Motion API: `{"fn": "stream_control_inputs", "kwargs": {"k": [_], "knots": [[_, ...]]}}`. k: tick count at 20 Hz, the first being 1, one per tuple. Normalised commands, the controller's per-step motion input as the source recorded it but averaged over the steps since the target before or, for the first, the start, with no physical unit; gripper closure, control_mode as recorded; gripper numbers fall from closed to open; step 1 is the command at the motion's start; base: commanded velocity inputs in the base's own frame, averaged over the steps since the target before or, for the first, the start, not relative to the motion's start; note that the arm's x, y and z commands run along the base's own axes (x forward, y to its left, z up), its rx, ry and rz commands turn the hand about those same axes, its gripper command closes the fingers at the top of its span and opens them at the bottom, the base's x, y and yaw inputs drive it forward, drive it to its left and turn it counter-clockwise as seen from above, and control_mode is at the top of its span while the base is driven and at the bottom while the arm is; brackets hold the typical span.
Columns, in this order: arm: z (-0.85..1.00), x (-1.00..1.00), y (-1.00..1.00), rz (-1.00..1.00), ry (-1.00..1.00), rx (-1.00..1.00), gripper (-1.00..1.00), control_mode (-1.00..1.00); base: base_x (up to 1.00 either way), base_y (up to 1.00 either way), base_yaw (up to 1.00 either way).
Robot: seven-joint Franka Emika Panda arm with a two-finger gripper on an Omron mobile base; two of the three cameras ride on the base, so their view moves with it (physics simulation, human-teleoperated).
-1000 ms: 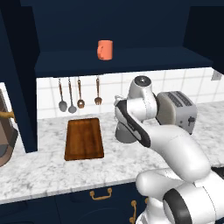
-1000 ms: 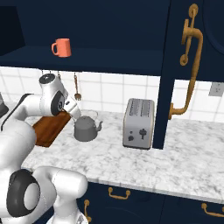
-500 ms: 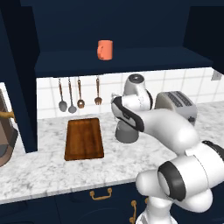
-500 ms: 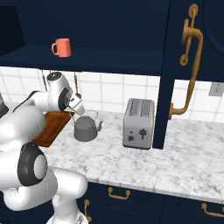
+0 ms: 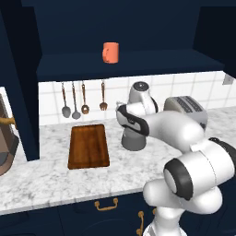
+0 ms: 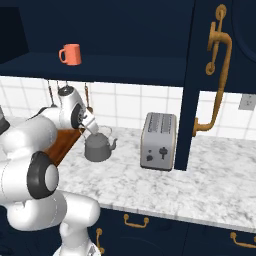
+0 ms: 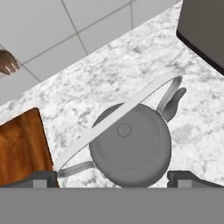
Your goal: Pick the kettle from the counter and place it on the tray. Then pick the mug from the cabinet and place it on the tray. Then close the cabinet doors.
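From the left base view, the arm has swung forward and leftward over the last second, its upper links now arching across toward the tiled wall. The kettle [image 5: 133,139] sits on the surface [image 5: 55,179] just right of the tray [image 5: 88,145], mostly hidden under the wrist; only its lower body peeks out. The mug [image 5: 110,52] stands on the cabinet [image 5: 115,64] shelf, untouched, and both cabinet doors are open.

From the right base view, the hand has come down from beside the tray to a spot directly above the kettle [image 6: 98,147], and the gripper [image 6: 92,129] now hovers at the top of the arched handle. The kettle itself has not shifted; it stands between the tray [image 6: 65,142] and the toaster [image 6: 159,141], spout toward the toaster. The mug [image 6: 70,54] is on the shelf above.

In the hand view, the camera looks straight down on the kettle [image 7: 130,144], with its wire handle crossing diagonally over the lid. The fingers [image 7: 190,178] are spread wide, one tip at each lower corner, touching nothing. A corner of the tray [image 7: 19,146] shows at the left.

The approach looks almost done: the hand is centred over the kettle, so the first pick seems about to start. Nothing is yet on the tray, and the handle's diagonal line may call for a wrist turn before closing.
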Motion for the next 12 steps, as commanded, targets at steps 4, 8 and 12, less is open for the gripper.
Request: {"fn": "stream_control_inputs", "kwargs": {"k": [4, 8, 12], "knots": [[-0.13, 0.25, 0.00, 0.00, 0.00, 0.00, -1.00, -1.00, 0.00, 0.00, 0.00], [-0.12, 0.32, 0.00, -0.01, 0.00, 0.00, -1.00, -1.00, 0.00, 0.00, 0.00], [-0.07, 0.27, 0.00, -0.03, 0.00, 0.00, -1.00, -1.00, 0.00, 0.00, 0.00]]}}
